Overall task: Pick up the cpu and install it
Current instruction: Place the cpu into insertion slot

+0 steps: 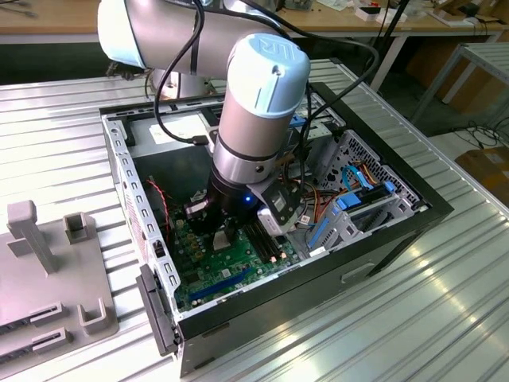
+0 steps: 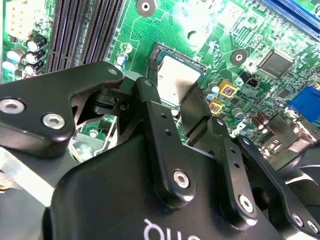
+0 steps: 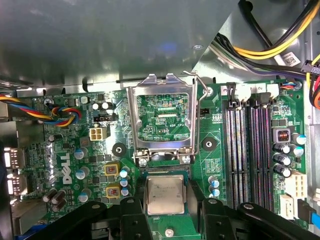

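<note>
Inside the computer case (image 1: 278, 306), cpu (image 3: 165, 194) lies at the socket (image 3: 165, 170), directly beneath end effector (image 3: 170, 204); cannot tell if pinching or spread.

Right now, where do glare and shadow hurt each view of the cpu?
Exterior view: hard glare on the ribbed table, the case interior dim under the arm. Second wrist view: glare washes out part of the green board, and the cpu face shines pale. First wrist view: the cpu is evenly lit; the metal panel beyond the board is dark with a faint blue reflection.
</note>
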Controlling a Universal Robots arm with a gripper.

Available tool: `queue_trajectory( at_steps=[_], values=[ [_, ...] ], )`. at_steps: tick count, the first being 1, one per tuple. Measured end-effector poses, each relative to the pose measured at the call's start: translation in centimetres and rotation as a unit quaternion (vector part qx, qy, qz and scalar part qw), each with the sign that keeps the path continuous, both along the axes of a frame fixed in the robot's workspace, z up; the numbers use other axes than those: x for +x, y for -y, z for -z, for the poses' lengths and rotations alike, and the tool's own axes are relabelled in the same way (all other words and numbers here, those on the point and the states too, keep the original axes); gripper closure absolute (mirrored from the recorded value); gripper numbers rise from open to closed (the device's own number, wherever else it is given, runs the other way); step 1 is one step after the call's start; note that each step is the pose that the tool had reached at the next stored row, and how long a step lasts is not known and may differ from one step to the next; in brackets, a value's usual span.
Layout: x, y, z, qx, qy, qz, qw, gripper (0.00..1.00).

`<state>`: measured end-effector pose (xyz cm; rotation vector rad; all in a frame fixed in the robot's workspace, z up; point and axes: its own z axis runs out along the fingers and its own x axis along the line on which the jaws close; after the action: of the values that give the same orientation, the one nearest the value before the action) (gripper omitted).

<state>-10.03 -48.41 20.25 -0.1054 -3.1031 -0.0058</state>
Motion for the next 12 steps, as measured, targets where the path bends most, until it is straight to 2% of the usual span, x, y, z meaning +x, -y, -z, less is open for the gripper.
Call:
queue_trajectory(
  at_steps=[5,7,12],
  values=[
    [0.0,0.0,0.15,-0.0001,-0.0001,0.0,1.0,0.54],
    [0.0,0.01,0.19,-0.0002,-0.0001,0.0,1.0,0.59],
    [0.0,0.01,0.23,0.0,0.0,0.0,1.0,0.59]
  ],
)
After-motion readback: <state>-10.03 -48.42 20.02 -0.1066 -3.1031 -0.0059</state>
